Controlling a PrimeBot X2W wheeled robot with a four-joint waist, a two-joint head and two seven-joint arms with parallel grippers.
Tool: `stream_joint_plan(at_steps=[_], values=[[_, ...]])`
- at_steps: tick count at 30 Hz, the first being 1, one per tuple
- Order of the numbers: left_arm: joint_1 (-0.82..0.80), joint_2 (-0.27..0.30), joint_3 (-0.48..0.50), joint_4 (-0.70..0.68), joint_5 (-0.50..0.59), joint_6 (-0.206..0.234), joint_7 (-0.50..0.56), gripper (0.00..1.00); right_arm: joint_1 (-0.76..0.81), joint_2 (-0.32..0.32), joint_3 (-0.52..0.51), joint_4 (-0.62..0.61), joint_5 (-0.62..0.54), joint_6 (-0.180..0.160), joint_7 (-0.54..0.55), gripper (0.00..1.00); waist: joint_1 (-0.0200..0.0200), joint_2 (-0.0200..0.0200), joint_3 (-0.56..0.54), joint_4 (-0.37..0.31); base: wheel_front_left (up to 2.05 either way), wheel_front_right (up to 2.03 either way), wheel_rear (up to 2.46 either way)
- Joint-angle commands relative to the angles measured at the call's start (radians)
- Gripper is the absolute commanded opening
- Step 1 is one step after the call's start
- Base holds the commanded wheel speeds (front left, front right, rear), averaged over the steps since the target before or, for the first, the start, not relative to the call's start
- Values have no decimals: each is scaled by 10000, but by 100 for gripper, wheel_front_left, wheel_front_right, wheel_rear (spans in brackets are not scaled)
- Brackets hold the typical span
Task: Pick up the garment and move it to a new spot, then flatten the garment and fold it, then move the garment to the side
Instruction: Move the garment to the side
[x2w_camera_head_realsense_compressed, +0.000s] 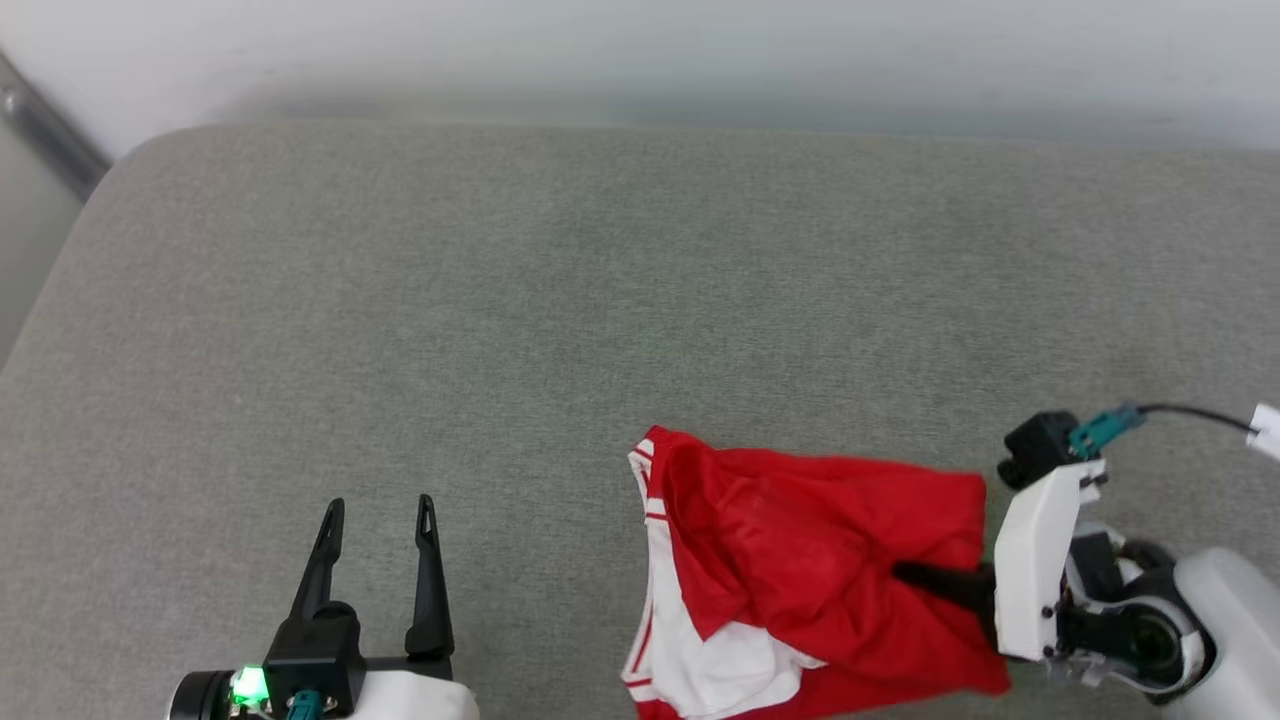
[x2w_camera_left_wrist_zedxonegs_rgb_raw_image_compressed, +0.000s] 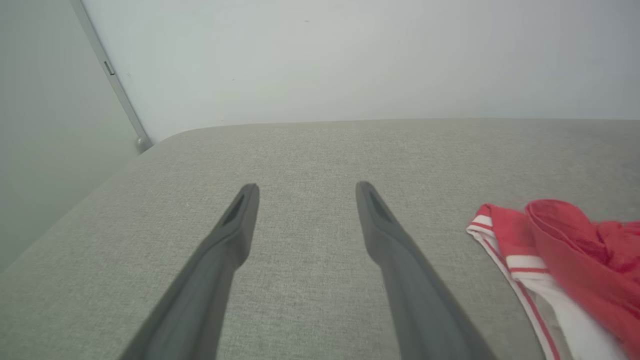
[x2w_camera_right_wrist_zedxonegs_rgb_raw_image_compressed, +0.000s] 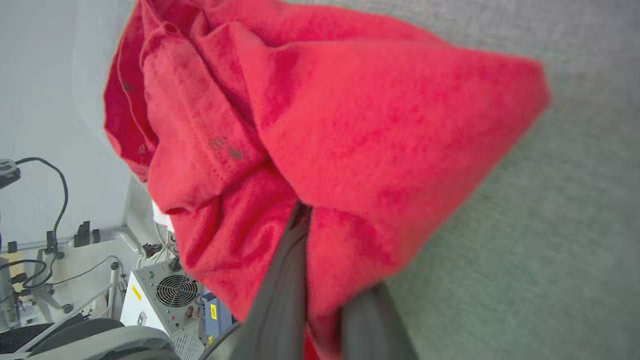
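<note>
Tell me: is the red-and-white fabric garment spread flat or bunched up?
Bunched up: the red-and-white fabric garment lies in overlapping folds on the grey cushion.

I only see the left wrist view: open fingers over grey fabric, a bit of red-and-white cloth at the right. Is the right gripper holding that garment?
Observer: Yes. In the head view the right gripper is shut on the crumpled red jersey with white striped trim.
Operator: Which part does it grip?
Observer: The red side farthest from the trim you see; its dark fingers are buried in a fold.
Operator: Anything near that arm?
Observer: The right wrist view shows a grey box with a round fan grille beyond the edge of the grey padded surface.
</note>
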Motion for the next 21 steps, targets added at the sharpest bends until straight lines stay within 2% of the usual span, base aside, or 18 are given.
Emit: stream_joint_plan(at_steps=[1, 10, 11, 15, 21], values=[[146, -14, 64, -61, 13, 76, -26, 100, -322, -330, 174, -343, -124, -6, -145, 0, -1, 0, -166, -259, 0, 0, 0], [393, -10, 314, -414, -125, 125, -26, 100, -1625, -2244, 1226, -2370, -727, -6, -68, 0, -1, 0, -30, -1814, 0, 0, 0], [393, -10, 314, -414, -125, 125, -26, 100, -1625, -2244, 1226, -2370, -727, -6, -68, 0, -1, 0, -30, -1814, 0, 0, 0], [121, -10, 454, -496, -14, 38, -25, 100, -2256, -3095, 1543, -2934, -1120, -7, -41, 0, -1, 0, 301, -2520, 0, 0, 0], [-390, 69, 542, -552, 190, -225, -26, 100, -3158, -4154, 1818, -2931, -1913, -7, -537, 0, -1, 0, 1000, -3192, 0, 0, 0]])
